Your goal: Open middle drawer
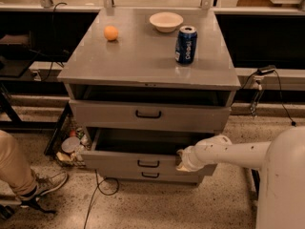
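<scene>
The middle drawer (119, 160) is a slim grey front with a small black bar handle (148, 163). It stands pulled out of the grey cabinet (143, 56), and its dark inside shows behind the front. My gripper (181, 159) is at the top edge of that front, right of the handle, at the end of my white arm (228, 152), which reaches in from the right. The taller top drawer (148, 114) above it is slightly out. The small bottom drawer (150, 175) is in.
On the cabinet top are an orange ball (111, 33), a white bowl (166, 21) and a blue can (186, 44). A person's leg and shoe (33, 185) are at the lower left. Clutter (71, 144) and a cable (97, 190) lie on the floor left of the drawers.
</scene>
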Available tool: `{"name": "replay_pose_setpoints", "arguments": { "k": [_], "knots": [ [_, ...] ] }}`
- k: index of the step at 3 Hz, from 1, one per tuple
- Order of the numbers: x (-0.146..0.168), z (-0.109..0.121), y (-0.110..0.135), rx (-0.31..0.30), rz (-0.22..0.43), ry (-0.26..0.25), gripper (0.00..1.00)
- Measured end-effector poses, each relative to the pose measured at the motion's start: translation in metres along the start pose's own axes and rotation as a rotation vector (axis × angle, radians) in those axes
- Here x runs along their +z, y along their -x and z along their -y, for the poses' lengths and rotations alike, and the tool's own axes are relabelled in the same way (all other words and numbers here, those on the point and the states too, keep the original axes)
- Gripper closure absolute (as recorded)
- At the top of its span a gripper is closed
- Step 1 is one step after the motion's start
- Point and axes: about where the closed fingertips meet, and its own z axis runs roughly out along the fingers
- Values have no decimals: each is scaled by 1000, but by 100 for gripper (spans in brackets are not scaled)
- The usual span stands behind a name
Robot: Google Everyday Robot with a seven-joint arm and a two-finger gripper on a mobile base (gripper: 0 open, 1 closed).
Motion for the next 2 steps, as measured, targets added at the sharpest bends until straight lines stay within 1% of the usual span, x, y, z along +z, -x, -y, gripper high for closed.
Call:
{"name": "replay_pose_setpoints", "arguments": {
  "k": [2],
  "knots": [
    [0, 0, 0, 0, 0, 0, 100]
  ]
}}
